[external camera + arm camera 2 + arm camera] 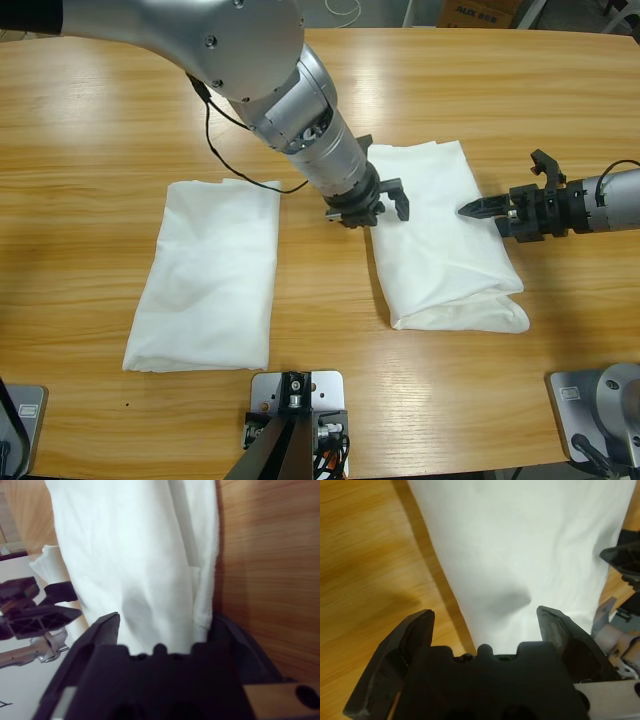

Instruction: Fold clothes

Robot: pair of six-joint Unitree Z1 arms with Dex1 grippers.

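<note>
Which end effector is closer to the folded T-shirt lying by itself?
Left. The left end effector is at the other T-shirt's edge facing the lone T-shirt; the right end effector is at that other T-shirt's far edge.

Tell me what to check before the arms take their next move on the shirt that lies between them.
1. Left tool open: ok, its jaws stand apart over one long edge of the shirt.
2. Right tool open: ok, its jaws stand apart with fabric between them.
3. Both tools at the same shirt, on opposite edges: ok.
4. How many layers each tool would pinch: cannot tell.
5. Second folded shirt out of the way: ok, it lies apart on the table.
</note>
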